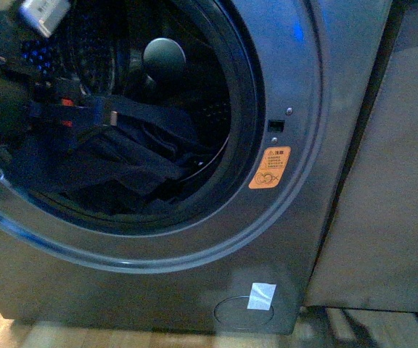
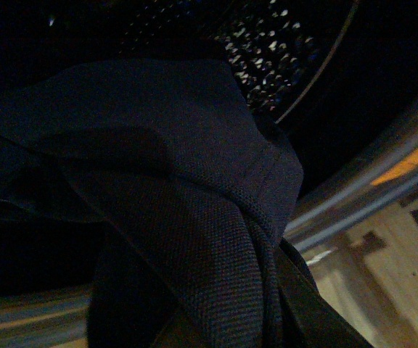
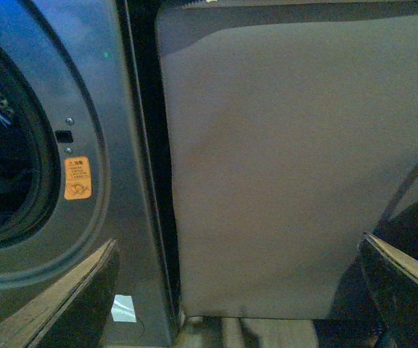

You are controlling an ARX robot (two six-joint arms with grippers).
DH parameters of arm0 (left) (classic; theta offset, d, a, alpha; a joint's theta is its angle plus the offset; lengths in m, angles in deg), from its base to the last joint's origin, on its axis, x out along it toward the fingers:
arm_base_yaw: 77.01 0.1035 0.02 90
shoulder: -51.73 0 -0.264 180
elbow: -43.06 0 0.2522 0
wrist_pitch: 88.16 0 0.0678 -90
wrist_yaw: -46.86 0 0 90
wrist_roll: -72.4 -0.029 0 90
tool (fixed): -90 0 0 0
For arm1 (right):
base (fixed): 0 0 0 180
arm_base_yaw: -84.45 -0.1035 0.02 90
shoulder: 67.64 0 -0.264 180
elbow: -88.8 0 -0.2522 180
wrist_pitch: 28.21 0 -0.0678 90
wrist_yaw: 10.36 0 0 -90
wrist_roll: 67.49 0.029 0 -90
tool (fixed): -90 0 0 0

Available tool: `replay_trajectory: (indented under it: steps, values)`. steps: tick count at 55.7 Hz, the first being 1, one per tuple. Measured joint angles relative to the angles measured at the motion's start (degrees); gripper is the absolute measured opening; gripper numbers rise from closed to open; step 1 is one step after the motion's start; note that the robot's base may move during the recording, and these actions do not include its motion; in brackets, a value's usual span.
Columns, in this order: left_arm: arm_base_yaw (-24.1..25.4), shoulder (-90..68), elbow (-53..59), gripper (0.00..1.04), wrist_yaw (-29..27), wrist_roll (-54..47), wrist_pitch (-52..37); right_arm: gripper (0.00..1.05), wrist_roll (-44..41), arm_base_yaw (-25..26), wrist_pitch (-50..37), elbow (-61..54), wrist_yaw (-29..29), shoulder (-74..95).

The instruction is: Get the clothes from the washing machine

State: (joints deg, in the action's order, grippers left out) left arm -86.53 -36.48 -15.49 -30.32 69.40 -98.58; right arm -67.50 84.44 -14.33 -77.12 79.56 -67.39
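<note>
Right gripper (image 3: pixel 238 243) stood wide open, empty. Left gripper (image 1: pixel 109 116) was clamped on the soft navy-blue clothes (image 1: pixel 133 170), heaped at 6 o'clock in the drum of the dark grey metallic washing machine (image 1: pixel 303 72). Orange warning sticker (image 1: pixel 270 167) at the porthole's 4 o'clock; print unreadable.

Looks like a home laundry corner: a dark grey front-loading washing machine (image 1: pixel 289 239) (orange warning sticker (image 1: pixel 270 167) right of its porthole) stands on pale wooden floor (image 1: pixel 20 337), with a plain grey panel (image 1: pixel 383 181) at its right.
</note>
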Motion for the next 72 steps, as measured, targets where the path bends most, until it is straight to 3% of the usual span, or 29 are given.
replay_trajectory:
  steps: [14, 20, 28, 54, 66, 72]
  values:
    - [2.5, 20.9, 3.5, 0.07, 8.2, 0.9, 7.2, 0.97, 0.0, 0.0, 0.0, 0.0, 0.0, 0.0]
    - [2.4, 29.7, -0.2, 0.07, 11.9, 0.9, 13.5, 0.97, 0.0, 0.0, 0.0, 0.0, 0.0, 0.0]
    - [0.8, 34.4, -5.9, 0.07, 12.7, 0.6, 17.4, 0.97, 0.0, 0.0, 0.0, 0.0, 0.0, 0.0]
    - [-15.3, 25.5, -33.5, 0.07, 5.5, -3.7, 27.1, 0.97, 0.0, 0.0, 0.0, 0.0, 0.0, 0.0]
    - [-21.7, 14.2, -50.1, 0.07, 2.8, -4.7, 33.0, 0.97, 0.0, 0.0, 0.0, 0.0, 0.0, 0.0]
    - [-25.2, 5.8, -64.2, 0.07, 1.2, -4.9, 37.7, 0.97, 0.0, 0.0, 0.0, 0.0, 0.0, 0.0]
